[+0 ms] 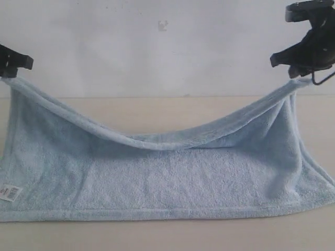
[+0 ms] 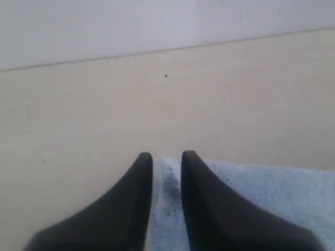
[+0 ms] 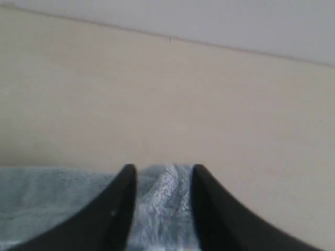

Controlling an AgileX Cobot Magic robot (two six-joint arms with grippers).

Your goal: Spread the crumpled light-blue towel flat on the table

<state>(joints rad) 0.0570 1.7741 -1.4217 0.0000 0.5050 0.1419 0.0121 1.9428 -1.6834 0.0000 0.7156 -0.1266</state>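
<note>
Exterior view: left gripper [image 2: 166,158] and right gripper [image 3: 159,170] are letting go of the raised corners of the fluffy pale-blue towel [image 1: 157,183]. Its near hem lies on the beige table [image 1: 167,236].

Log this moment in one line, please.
pale light-blue terry-cloth towel: hung between raised ends, middle sagging, lower hem on beige wood-grain table | left jaws: opening, releasing towel | right jaws: same

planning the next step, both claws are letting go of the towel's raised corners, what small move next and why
Probably finish opening both claws and let the corners drop. The left claw and right claw are each letting go of a raised corner of the towel; its top edge sags mid-span while the near hem already lies on the table, so this should bring the rest down onto it.
</note>
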